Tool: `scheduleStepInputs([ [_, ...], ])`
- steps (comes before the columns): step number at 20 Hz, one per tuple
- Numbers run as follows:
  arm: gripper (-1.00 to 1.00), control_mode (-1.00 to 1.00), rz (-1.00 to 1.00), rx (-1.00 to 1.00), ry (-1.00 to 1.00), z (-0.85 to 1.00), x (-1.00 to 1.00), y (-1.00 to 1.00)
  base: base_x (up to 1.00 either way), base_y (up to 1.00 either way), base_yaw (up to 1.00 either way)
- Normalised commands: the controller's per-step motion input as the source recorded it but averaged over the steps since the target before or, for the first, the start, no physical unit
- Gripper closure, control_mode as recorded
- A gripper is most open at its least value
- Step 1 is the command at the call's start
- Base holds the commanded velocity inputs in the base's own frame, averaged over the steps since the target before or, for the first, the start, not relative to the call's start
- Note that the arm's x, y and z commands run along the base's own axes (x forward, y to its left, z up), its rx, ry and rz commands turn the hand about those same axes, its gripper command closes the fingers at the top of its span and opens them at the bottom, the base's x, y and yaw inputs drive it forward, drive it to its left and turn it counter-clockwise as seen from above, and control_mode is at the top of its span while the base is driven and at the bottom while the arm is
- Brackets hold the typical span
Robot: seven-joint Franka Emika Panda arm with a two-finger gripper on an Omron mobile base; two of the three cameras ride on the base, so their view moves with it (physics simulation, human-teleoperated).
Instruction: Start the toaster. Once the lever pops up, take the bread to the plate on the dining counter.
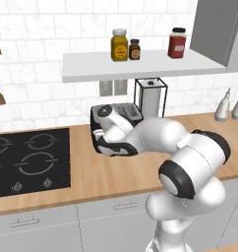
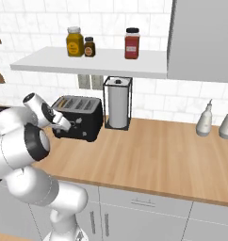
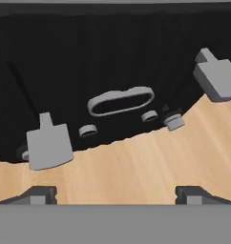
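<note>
— Where, then, does the toaster [image 2: 79, 117] stand?
— On the wood counter [image 2: 158, 150], against the tiled wall, just left of the paper towel holder [image 2: 118, 103] and below the shelf [image 2: 92, 61] bearing three jars. Its black front fills the hand view, showing two grey levers [image 3: 49, 145] and small knobs [image 3: 88, 130].

— And the gripper [image 3: 117, 193]?
— It faces the toaster's front, low over the counter. Its jaws stand wide apart, holding nothing.
</note>
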Motion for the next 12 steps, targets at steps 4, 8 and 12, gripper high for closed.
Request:
scheduleStepInputs([
  [4, -1.0, -1.0, 0.0, 0.0, 0.01, 0.92, -0.36, 0.0, 0.0, 0.0, 0.0],
  [8, -1.0, -1.0, 0.0, 0.0, 0.02, 1.0, -0.35, 0.0, 0.0, 0.0, 0.0],
  [12, -1.0, -1.0, 0.0, 0.0, 0.0, 0.82, -0.19, 0.0, 0.0, 0.0, 0.0],
])
